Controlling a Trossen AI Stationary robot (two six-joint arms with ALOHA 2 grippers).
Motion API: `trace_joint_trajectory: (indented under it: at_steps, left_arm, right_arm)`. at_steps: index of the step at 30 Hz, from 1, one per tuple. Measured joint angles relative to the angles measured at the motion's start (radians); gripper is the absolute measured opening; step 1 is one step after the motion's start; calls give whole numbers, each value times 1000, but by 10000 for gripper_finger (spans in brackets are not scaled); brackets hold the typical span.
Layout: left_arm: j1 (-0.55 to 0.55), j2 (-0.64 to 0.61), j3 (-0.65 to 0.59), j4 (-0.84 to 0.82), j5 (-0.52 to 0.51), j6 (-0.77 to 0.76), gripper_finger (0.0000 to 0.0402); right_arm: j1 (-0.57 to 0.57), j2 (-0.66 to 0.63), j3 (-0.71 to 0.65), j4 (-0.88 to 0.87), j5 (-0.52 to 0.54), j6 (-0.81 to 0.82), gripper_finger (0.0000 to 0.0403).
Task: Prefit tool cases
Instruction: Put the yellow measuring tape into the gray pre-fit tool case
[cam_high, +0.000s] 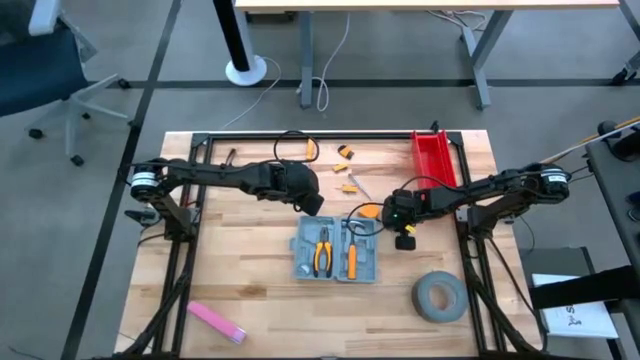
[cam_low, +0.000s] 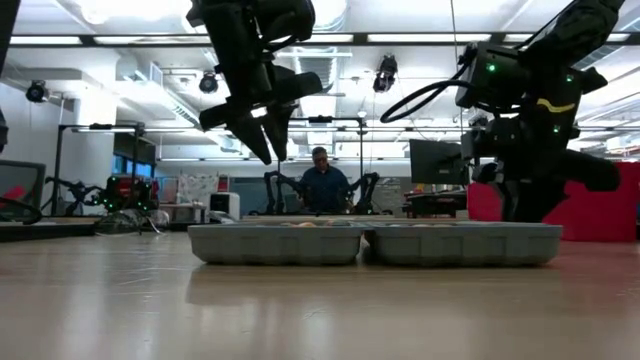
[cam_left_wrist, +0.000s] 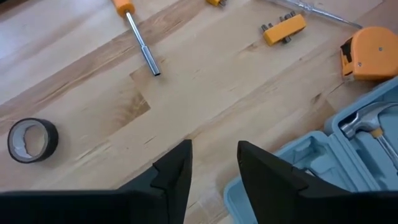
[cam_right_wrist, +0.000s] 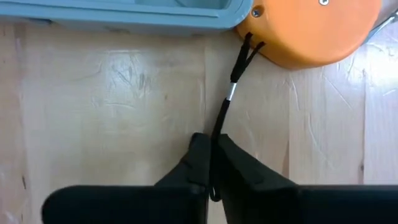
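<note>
The blue-grey tool case (cam_high: 335, 252) lies open flat on the wooden table, with orange-handled pliers and a hammer (cam_left_wrist: 360, 121) in its recesses. An orange tape measure (cam_right_wrist: 311, 31) rests on the table at the case's far right corner. A thin black strap (cam_right_wrist: 239, 62) leads from it. My right gripper (cam_right_wrist: 214, 162) is shut on that strap, just right of the case. My left gripper (cam_left_wrist: 214, 165) hangs open above the bare table at the case's far left corner (cam_left_wrist: 249, 193), with nothing between its fingers. My right gripper pinches the free end of the tape measure's black strap (cam_right_wrist: 217, 127) between its two fingers. The fingers come steeply from above and point toward the tape measure, so they lie along the strap. The strap runs straight to the tape measure, which sits on the table.
A red bin (cam_high: 435, 160) stands at the far right and a grey tape roll (cam_high: 440, 297) at the near right. A pink block (cam_high: 215, 322) lies near left. A screwdriver (cam_left_wrist: 140, 37), an orange bit holder (cam_left_wrist: 283, 30) and a black tape roll (cam_left_wrist: 31, 140) lie beyond the case.
</note>
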Motion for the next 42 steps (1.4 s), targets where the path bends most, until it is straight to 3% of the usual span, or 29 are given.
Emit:
trace_joint_trajectory:
  at_steps: [16, 27, 32, 37, 42]
  left_arm:
    - [0, 0, 0, 23, 26, 0, 151]
    - [-3, 0, 0, 151, 37, 52, 142]
    - [-8, 0, 0, 146, 82, 51, 139]
    - [-9, 0, 0, 148, 82, 50, 143]
    - [-8, 0, 0, 152, 82, 52, 153]
  right_arm:
    - [-4, -224, 41, -50, -31, -32, 0]
    - [-45, -175, 191, -57, 6, -125, 0]
    - [-53, -162, 178, -78, -10, -113, 4]
    - [-61, -148, 153, -23, -9, -121, 35]
    - [-73, -85, 152, 43, -28, -159, 107]
